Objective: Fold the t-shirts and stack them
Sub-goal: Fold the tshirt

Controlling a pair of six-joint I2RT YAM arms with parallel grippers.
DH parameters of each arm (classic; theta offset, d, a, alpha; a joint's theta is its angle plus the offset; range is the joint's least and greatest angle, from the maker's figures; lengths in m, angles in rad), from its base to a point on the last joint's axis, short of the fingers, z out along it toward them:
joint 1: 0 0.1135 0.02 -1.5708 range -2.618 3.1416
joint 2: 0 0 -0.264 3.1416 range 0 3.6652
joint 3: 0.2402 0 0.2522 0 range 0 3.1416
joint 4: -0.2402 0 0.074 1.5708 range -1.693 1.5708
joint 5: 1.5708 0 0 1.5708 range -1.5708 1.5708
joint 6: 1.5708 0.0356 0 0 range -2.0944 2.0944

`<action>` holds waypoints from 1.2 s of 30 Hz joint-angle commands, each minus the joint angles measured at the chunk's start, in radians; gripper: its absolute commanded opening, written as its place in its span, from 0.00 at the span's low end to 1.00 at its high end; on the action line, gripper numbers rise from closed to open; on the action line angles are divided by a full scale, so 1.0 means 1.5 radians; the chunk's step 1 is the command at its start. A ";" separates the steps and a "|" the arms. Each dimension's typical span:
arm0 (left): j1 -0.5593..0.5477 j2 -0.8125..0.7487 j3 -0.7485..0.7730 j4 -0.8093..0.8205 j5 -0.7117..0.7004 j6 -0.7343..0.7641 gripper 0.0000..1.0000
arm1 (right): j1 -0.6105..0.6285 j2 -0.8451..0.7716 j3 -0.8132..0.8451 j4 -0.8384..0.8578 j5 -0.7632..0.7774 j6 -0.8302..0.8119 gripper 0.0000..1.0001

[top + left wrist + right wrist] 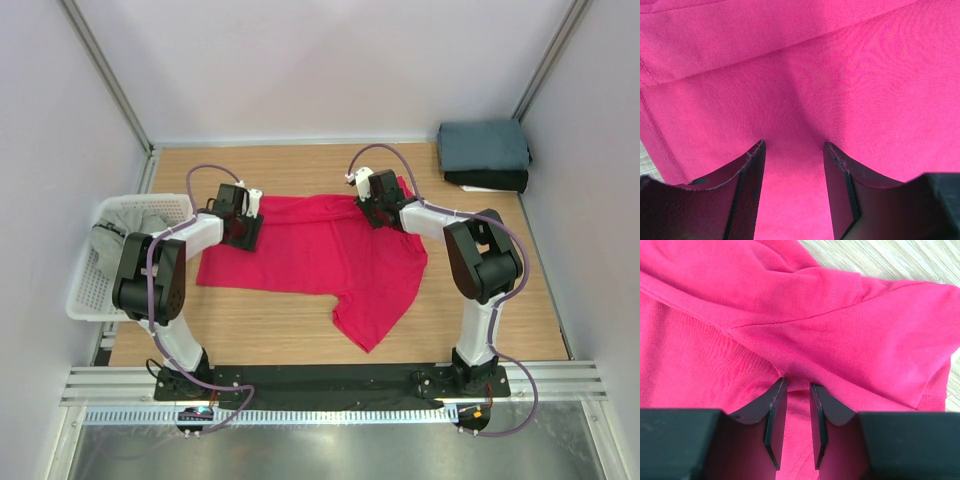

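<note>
A crimson-red t-shirt (pixel 320 255) lies spread on the wooden table, one part trailing toward the near edge. My left gripper (pixel 243 228) presses down on the shirt's left edge; its jaws stand open with flat red cloth (pixel 815 75) under and between them (pixel 794 145). At the shirt's far right corner, near a sleeve seam (pixel 790 320), is my right gripper (pixel 376 205). Its jaws are narrow but apart, and a small ridge of cloth puckers between the tips (pixel 797 383). A slate-blue t-shirt (pixel 483 145) sits folded on a black t-shirt (pixel 490 181) at the back right.
A white mesh basket (pixel 88 300) stands at the table's left edge with a light grey t-shirt (pixel 120 232) inside. Bare wood (pixel 890 260) shows beyond the red sleeve. Grey walls close in the back and sides.
</note>
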 commanded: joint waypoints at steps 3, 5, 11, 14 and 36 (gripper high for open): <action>0.001 0.023 0.003 -0.010 -0.003 0.000 0.51 | 0.003 0.006 0.011 0.011 0.000 0.002 0.31; 0.001 0.023 0.002 -0.010 -0.004 0.001 0.51 | 0.002 0.014 0.017 0.006 -0.004 0.005 0.31; 0.001 0.023 0.003 -0.010 -0.006 0.001 0.51 | 0.002 0.027 0.031 -0.016 -0.017 0.005 0.11; 0.002 0.023 0.003 -0.009 -0.005 0.001 0.51 | 0.003 0.020 0.028 -0.018 -0.023 0.005 0.01; 0.002 0.021 0.005 -0.010 -0.010 0.002 0.51 | 0.037 -0.067 0.077 -0.168 -0.147 0.084 0.05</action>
